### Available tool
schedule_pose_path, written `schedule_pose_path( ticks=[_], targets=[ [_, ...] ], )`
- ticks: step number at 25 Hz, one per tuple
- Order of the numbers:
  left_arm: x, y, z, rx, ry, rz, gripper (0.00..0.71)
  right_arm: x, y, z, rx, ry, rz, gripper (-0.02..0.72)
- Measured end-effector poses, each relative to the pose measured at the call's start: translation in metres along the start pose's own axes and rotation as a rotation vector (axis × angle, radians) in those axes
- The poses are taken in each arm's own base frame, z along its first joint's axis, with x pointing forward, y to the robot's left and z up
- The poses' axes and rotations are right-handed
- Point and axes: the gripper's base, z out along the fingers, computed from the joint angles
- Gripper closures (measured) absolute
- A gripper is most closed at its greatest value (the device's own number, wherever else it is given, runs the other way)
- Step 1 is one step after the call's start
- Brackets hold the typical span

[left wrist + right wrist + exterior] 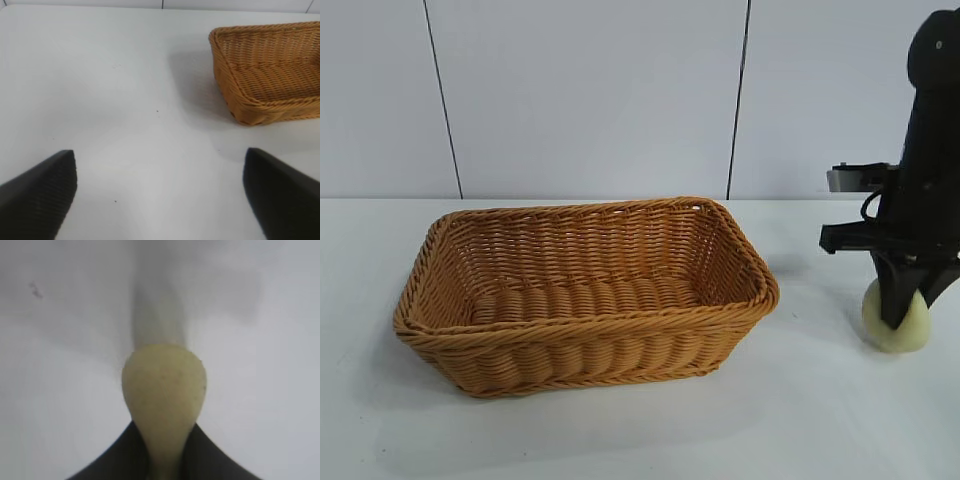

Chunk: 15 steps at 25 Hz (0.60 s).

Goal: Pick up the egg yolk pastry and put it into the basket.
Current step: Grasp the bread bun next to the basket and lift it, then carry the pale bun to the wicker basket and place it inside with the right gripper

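The egg yolk pastry [897, 324], a small pale cream-yellow bun, rests on the white table at the far right. My right gripper [898, 312] stands straight over it, shut on it. In the right wrist view the pastry [164, 390] is squeezed narrow between the two black fingers [120, 455]. The orange-brown wicker basket [450, 330] sits left of the pastry at the table's middle, with nothing in it. The left wrist view has the basket [235, 100] off to one side. My left gripper [160, 192] hangs open above bare table, away from the basket.
A white panelled wall with dark seams stands behind the table. White tabletop [840, 420] lies between the basket's right rim and the pastry, and in front of the basket.
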Motion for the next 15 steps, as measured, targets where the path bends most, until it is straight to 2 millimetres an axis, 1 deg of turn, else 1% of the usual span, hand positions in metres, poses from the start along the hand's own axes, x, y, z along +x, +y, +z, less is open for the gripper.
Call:
schedule_pose_path(
  ticks=[2,6,9,10,13,15],
  targets=[
    [0.000,0.000,0.000,0.000,0.000,0.000,0.014,-0.006,0.004,-0.028,-0.004,-0.061,-0.013,0.652],
    [0.000,0.000,0.000,0.000,0.000,0.000,0.014,-0.015,0.018,-0.073,-0.010,-0.155,-0.064,0.654],
    [0.000,0.000,0.000,0.000,0.000,0.000,0.014,-0.017,0.038,-0.093,-0.017,-0.189,-0.113,0.658],
    [0.000,0.000,0.000,0.000,0.000,0.000,0.014,-0.017,0.047,-0.097,-0.019,-0.194,-0.136,0.659],
    [0.000,0.000,0.000,0.000,0.000,0.000,0.014,-0.015,0.081,-0.108,-0.033,-0.231,-0.210,0.659],
    [0.000,0.000,0.000,0.000,0.000,0.000,0.014,-0.009,0.109,-0.111,-0.047,-0.250,-0.260,0.659]
  ],
)
